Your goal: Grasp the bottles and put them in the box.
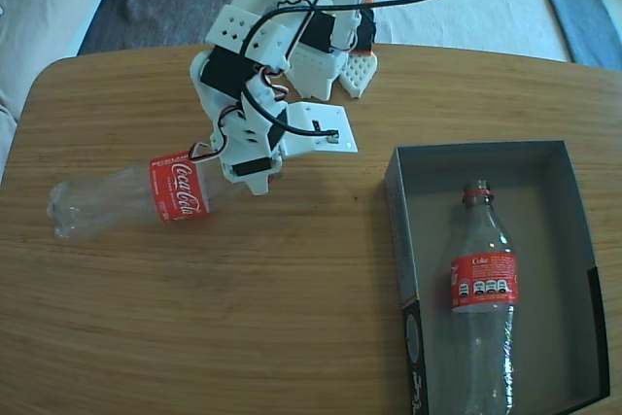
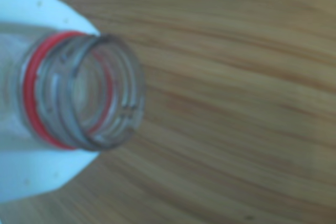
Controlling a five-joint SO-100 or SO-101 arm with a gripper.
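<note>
White gripper fingers clamp the neck of one bottle, which lies across the wooden table, base toward the fixed view's left and open mouth right. Well apart to the right, the second bottle lies lengthwise inside the box, mouth away. Above the first bottle, the arm bends down steeply.

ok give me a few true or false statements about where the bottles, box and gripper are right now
1. One bottle lies inside the box. True.
2. The second bottle is also in the box. False: it is on the table, left of the box in the fixed view.
3. The gripper has its fingers either side of that bottle's neck. True.
4. That bottle has a cap on. False: its mouth is open in the wrist view.
</note>
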